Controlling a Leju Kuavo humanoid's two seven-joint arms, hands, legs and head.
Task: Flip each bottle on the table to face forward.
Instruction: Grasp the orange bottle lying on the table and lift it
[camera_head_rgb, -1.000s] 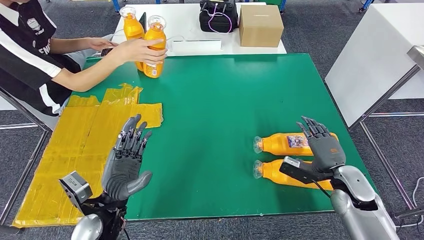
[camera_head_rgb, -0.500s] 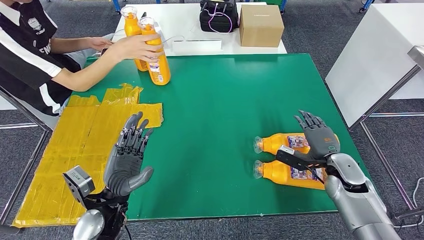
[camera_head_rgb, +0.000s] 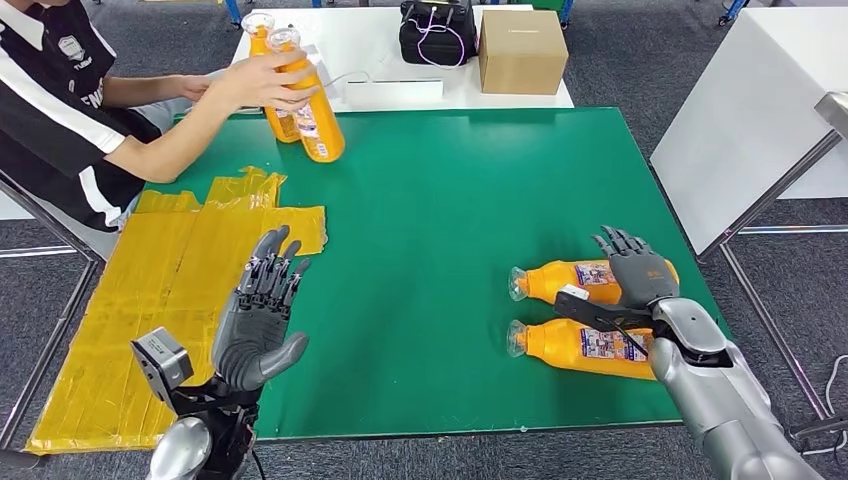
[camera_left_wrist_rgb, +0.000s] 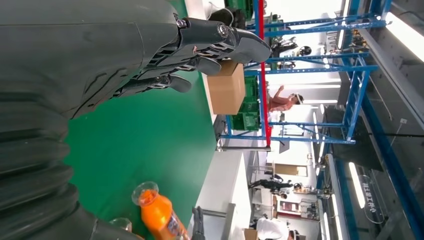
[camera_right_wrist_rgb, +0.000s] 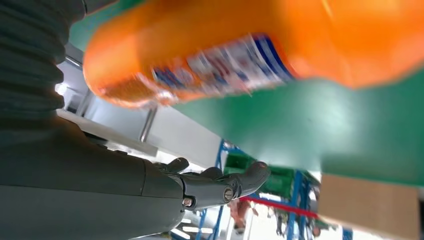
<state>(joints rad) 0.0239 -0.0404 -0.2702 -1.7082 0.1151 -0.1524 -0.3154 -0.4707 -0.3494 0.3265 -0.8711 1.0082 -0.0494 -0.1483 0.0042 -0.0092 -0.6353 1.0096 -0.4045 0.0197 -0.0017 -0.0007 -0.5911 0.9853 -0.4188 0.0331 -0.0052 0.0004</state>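
Closest to me, the robot's left hand (camera_head_rgb: 258, 325) is raised over the near-left edge of the green table (camera_head_rgb: 440, 190), fingers apart and holding nothing. Beside it a patch of yellow sheeting (camera_head_rgb: 150, 290) covers the table's left side.

On the near right lie two orange bottles, side by side and close together, both on their sides with caps pointing toward the table's middle and long axes running left to right. The right hand (camera_head_rgb: 636, 272) sits spread above the label end of the farther lying bottle (camera_head_rgb: 565, 281); I can't tell whether it touches, and it grips nothing. The nearer lying bottle (camera_head_rgb: 575, 346) lies just below that wrist. This hand is clearly the one placed for these two; to my eye it needs to close across a bottle's width, not along it.

At the far left, a seated person's hand (camera_head_rgb: 258, 82) holds a tilted bottle (camera_head_rgb: 310, 100) beside another standing bottle (camera_head_rgb: 268, 75). Beyond the table stands a cardboard box (camera_head_rgb: 521, 48).
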